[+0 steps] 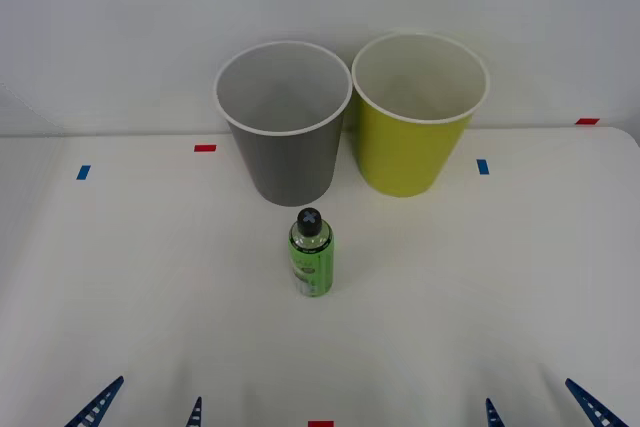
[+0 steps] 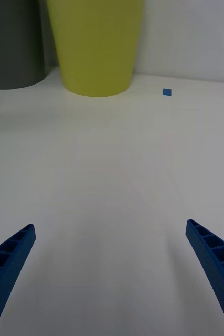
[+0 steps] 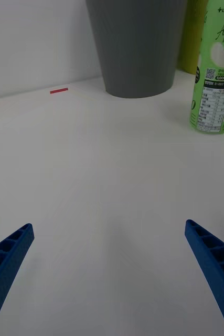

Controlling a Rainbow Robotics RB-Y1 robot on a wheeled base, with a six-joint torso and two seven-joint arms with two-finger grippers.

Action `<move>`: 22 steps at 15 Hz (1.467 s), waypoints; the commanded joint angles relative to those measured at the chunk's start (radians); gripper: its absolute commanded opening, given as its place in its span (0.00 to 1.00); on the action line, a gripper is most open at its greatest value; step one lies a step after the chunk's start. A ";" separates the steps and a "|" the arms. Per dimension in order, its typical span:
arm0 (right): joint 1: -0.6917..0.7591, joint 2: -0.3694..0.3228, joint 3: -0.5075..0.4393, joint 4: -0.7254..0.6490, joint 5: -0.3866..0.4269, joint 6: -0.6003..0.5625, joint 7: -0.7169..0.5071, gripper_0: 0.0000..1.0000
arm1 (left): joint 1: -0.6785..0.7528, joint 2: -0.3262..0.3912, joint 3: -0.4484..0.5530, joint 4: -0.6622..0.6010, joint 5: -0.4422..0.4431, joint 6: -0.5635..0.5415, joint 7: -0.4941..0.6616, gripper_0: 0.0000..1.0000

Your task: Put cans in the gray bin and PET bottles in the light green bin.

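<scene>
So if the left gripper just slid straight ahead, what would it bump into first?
Probably the gray bin: it stands dead ahead of the open left gripper. The PET bottle sits off to the side, so it would likely be missed.

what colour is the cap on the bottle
Black, on the green-labelled bottle; it shows best in the front view.

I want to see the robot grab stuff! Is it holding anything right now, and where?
No, nothing yet. The left gripper and right gripper are both open near the table's front edge. The bottle stands alone in front of the gray bin.
</scene>
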 commanded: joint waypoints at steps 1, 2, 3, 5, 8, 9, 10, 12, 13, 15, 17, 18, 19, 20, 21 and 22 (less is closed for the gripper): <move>0.000 0.000 0.000 0.000 0.000 0.000 0.000 1.00 | 0.000 0.000 0.000 0.000 0.000 0.000 0.000 1.00; 0.000 0.000 0.000 0.000 0.000 0.000 0.000 1.00 | 0.000 0.000 0.000 0.000 0.000 0.000 0.000 1.00; 0.000 0.000 0.000 0.000 0.000 0.000 0.000 1.00 | 0.000 0.000 0.000 0.000 0.000 0.000 0.000 1.00; 0.000 0.000 0.000 0.000 0.000 0.000 0.000 1.00 | 0.000 0.000 0.000 0.000 0.000 0.000 0.000 1.00; 0.000 0.000 0.000 0.000 0.000 0.000 0.000 1.00 | 0.000 0.000 0.000 0.000 0.000 0.000 0.000 1.00; 0.000 0.000 0.000 0.000 0.000 0.000 0.000 1.00 | 0.000 0.000 0.000 0.000 0.000 0.000 0.000 1.00; 0.000 0.000 0.000 0.000 0.000 0.000 0.000 1.00 | 0.000 0.000 0.000 0.000 0.000 0.000 0.000 1.00; 0.000 0.000 0.000 0.000 0.000 0.000 0.000 1.00 | 0.000 0.000 0.000 0.000 0.000 0.000 0.000 1.00; 0.000 0.000 0.000 0.000 0.000 0.000 0.000 1.00 | 0.000 0.000 0.000 0.000 0.000 0.000 0.000 1.00; 0.000 0.000 0.000 0.000 0.000 0.000 0.000 1.00 | 0.000 0.000 0.000 0.000 0.000 0.000 0.000 1.00; 0.000 0.000 0.000 0.000 0.000 0.000 0.000 1.00 | -0.017 -0.008 -0.009 0.057 -0.002 -0.023 0.000 1.00; 0.000 0.000 0.000 0.000 0.000 0.000 0.000 1.00 | -0.023 0.000 -0.015 0.067 -0.002 -0.074 0.002 1.00; 0.000 0.000 0.000 0.000 0.000 0.000 0.000 1.00 | -0.025 0.003 -0.015 0.067 -0.002 -0.092 0.002 1.00; 0.000 0.000 0.000 0.000 0.000 0.000 0.000 1.00 | -0.031 0.014 -0.018 0.067 0.000 -0.110 0.003 1.00; 0.000 0.000 0.000 0.000 0.000 0.000 0.000 1.00 | -0.044 0.031 -0.032 0.067 0.011 -0.126 0.006 1.00; 0.000 0.000 0.000 0.000 0.000 0.000 0.000 1.00 | -0.074 0.064 -0.058 0.067 0.044 -0.146 0.009 1.00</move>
